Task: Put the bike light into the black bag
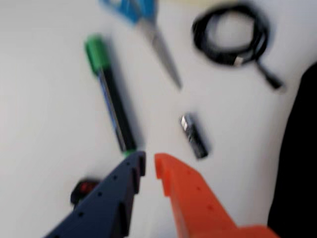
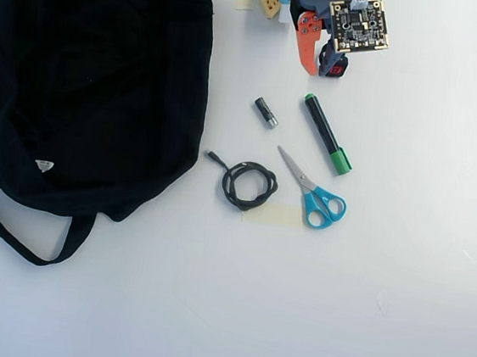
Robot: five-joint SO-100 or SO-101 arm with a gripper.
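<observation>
Wrist view, blurred. Gripper (image 1: 149, 166): one dark blue finger at left, one orange finger at right, rising from the bottom edge; a narrow gap between the tips, nothing held in it, so the claw reads as released but nearly together. Bike light (image 1: 84, 190): small black body with a red face, on the white table (image 1: 39, 124) just left of the blue finger, partly hidden behind it; whether it touches the finger cannot be told. Marker (image 1: 111, 96): black barrel, green cap at the upper end, lying above the blue fingertip. Cylinder (image 1: 193, 135): small, black and silver, right of the marker. Scissors (image 1: 148, 29): blue handles at the top edge, blades pointing down and right. Cable (image 1: 233, 37): black coil at upper right, one end trailing lower right. Bag (image 1: 297, 163): black cloth along the right edge.

Overhead view. Bag (image 2: 95, 78): large, black, filling the upper left, white tag low on it, strap looping below. Gripper (image 2: 315, 60): at top centre under a circuit board, orange finger at left. Bike light (image 2: 336, 69): red face showing just right of the gripper, on the table (image 2: 399, 272), well apart from the bag. Marker (image 2: 327, 134): below the gripper, green cap lower right. Cylinder (image 2: 266, 111): left of the marker. Scissors (image 2: 312, 190): below the marker. Cable (image 2: 246, 184): coiled between bag and scissors.
</observation>
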